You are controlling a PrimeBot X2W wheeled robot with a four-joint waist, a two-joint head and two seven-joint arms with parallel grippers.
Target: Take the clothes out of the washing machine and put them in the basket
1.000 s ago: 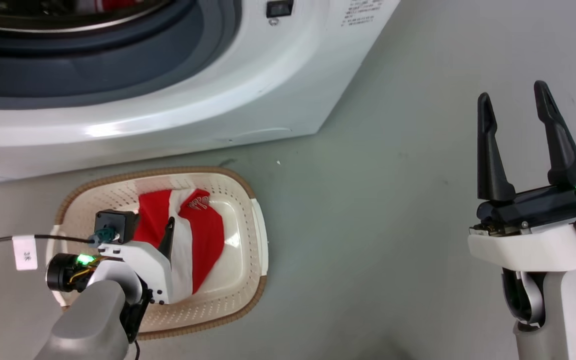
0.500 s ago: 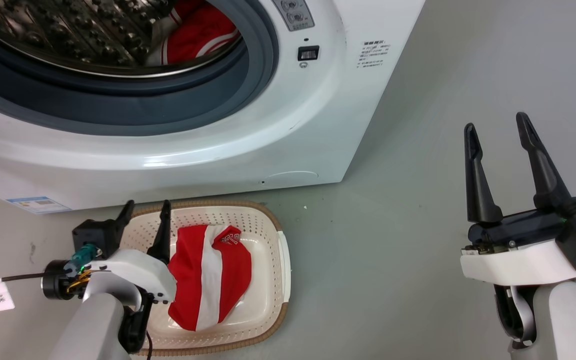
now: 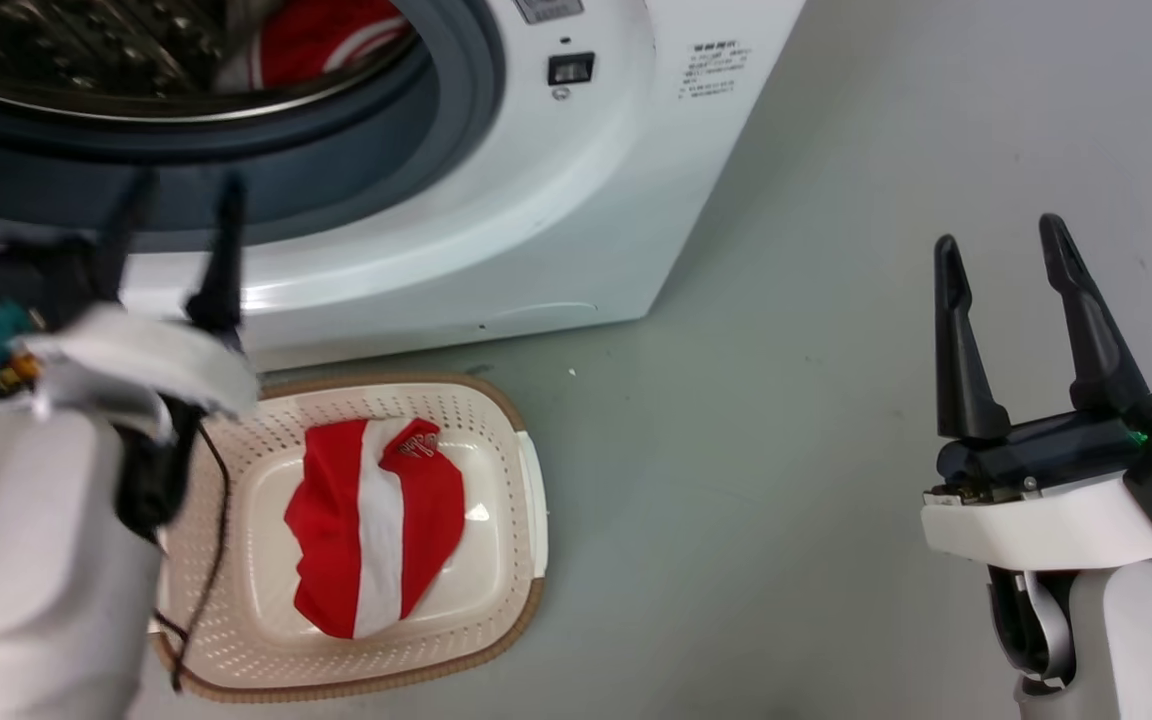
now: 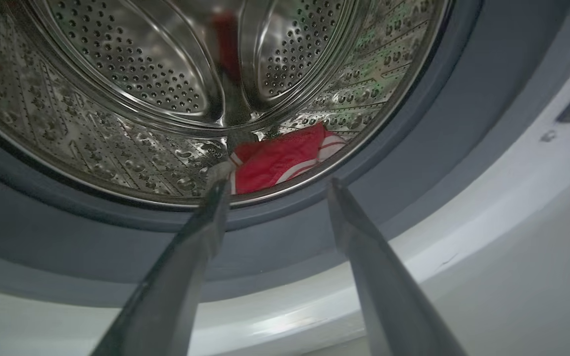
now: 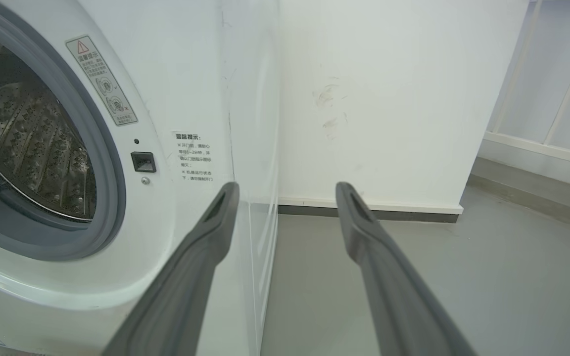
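A red garment with a broad white band (image 3: pixel 376 525) lies in the cream basket (image 3: pixel 496 610) on the floor before the washing machine (image 3: pixel 536 230). More red striped clothes (image 4: pixel 277 158) rest at the bottom of the steel drum (image 4: pixel 131 84), also seen as red cloth (image 3: pixel 321 40) in the head view. My left gripper (image 3: pixel 181 190) is open and empty, raised in front of the grey door ring and pointing into the drum (image 4: pixel 274 185). My right gripper (image 3: pixel 1001 235) stands open and empty well to the right, over bare floor.
The machine's right side meets a white wall (image 5: pixel 389 99) with a dark skirting. Grey floor (image 3: pixel 786 450) stretches right of the basket. A black cable (image 3: pixel 221 520) hangs from my left arm over the basket's left rim. Warning stickers (image 5: pixel 102 79) sit beside the door opening.
My left gripper has lifted out of the basket, leaving the red and white garment there, and risen to the drum opening. The head camera shifted. The right gripper kept its place.
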